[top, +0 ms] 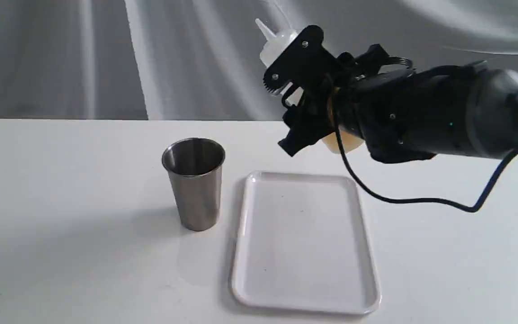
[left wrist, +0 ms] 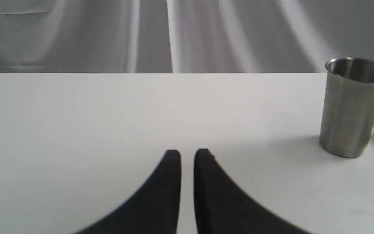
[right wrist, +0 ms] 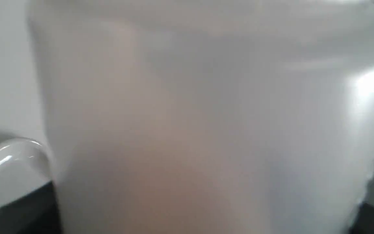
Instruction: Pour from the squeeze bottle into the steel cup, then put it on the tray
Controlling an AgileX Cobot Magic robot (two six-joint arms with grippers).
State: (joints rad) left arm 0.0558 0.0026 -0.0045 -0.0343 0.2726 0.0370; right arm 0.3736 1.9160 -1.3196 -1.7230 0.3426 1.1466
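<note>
The squeeze bottle (top: 277,42) hangs in the air above the far edge of the tray (top: 304,238), its nozzle pointing up and left and amber liquid at its base. My right gripper (top: 286,108) is shut on its body. In the right wrist view the bottle's translucent wall (right wrist: 206,113) fills almost the whole picture. The steel cup (top: 194,182) stands upright on the table just left of the tray, and I can see only partly into it. My left gripper (left wrist: 187,152) is held up over the table well left of the cup (left wrist: 352,107), fingers together with nothing between them.
The white table (top: 61,180) ends at a grey draped backdrop. A black cable (top: 421,200) droops from the right arm over the table to the right of the tray. A tray corner (right wrist: 8,162) shows beside the bottle in the right wrist view.
</note>
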